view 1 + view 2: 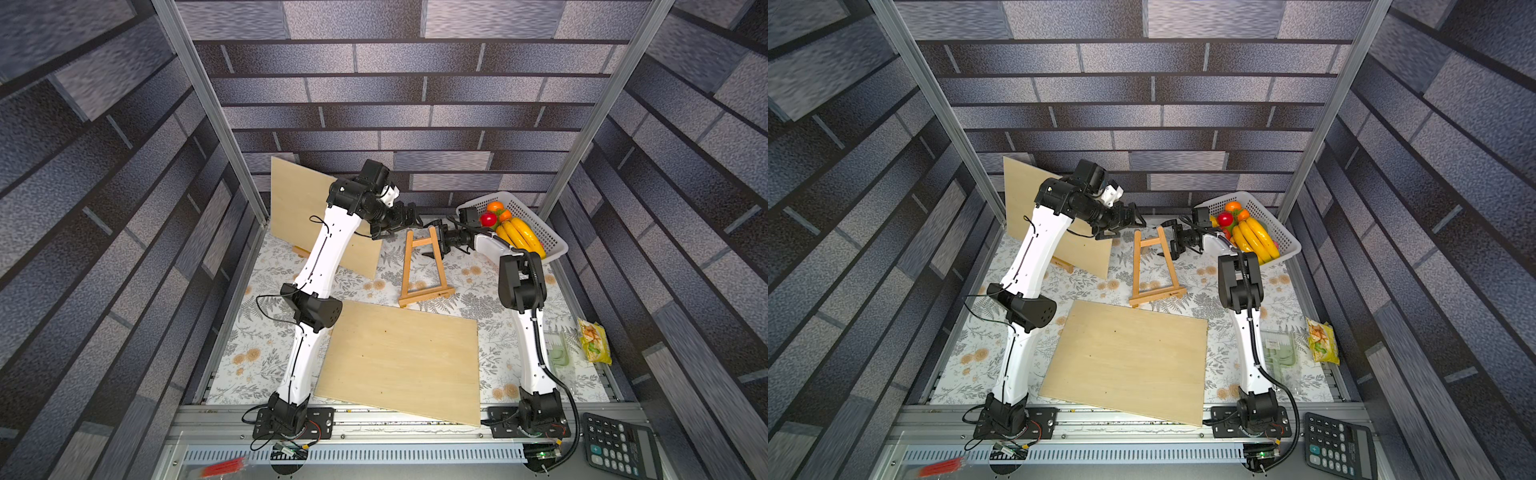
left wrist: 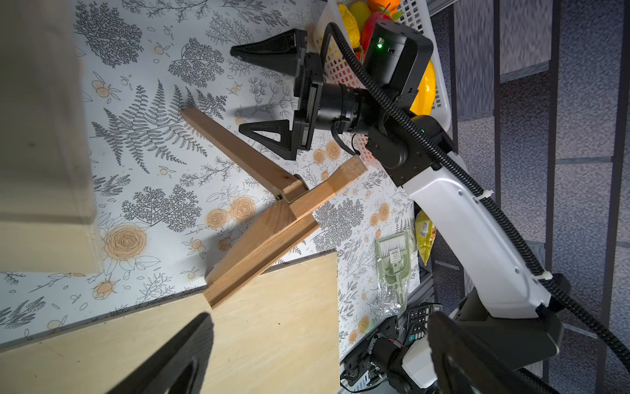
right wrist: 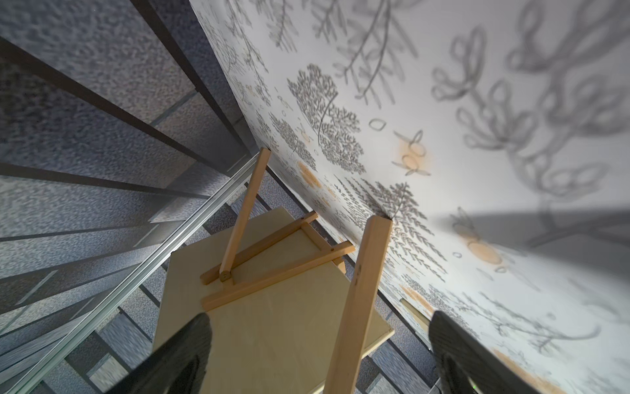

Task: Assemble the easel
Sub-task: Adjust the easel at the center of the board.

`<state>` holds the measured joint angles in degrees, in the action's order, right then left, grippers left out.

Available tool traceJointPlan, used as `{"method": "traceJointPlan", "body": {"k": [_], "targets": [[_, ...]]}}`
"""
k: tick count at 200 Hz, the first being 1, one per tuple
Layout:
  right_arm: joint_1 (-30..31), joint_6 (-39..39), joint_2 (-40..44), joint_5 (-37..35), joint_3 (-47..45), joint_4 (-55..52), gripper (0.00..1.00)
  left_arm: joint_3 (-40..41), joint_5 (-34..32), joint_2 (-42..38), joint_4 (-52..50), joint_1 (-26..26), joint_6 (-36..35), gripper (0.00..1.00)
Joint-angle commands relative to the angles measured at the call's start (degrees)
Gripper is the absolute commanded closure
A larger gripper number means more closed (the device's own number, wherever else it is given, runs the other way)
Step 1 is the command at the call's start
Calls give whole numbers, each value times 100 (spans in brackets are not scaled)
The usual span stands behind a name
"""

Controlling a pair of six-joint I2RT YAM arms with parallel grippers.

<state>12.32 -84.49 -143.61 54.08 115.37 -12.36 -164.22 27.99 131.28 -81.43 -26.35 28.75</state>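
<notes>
Your right pincer (image 1: 431,240) is spread beside the standing easel; your left pincer (image 1: 400,227), also spread, hovers just beside.

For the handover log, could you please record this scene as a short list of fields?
Easel: small wooden A-frame easel, standing on the floral-covered table, rear leg spread, no board on it
Loose board: pale plywood board, flat at the table's front
Second board: plywood panel propped on another easel, back left
Left gripper: open, by the easel's top, holding nothing
Right gripper: open, beside the easel, holding nothing
Other: white plastic basket of fruit, back right
</notes>
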Motion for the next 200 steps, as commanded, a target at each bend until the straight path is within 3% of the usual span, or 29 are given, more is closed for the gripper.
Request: {"method": "traceJointPlan", "body": {"k": [1,70,123,200], "targets": [[230,-586,146,277,-98,599,0,-128,-99,-292,-100,44,-36,0],[367,-1774,-226,253,-132,1984,0,-129,-158,-249,-277,60,-115,0],[355,-2485,-565,-263,67,2997,0,-128,-126,-157,-291,84,-109,0],[42,-2248,-1304,-408,1493,2406,0,-130,-19,-157,-173,213,-122,0]]}}
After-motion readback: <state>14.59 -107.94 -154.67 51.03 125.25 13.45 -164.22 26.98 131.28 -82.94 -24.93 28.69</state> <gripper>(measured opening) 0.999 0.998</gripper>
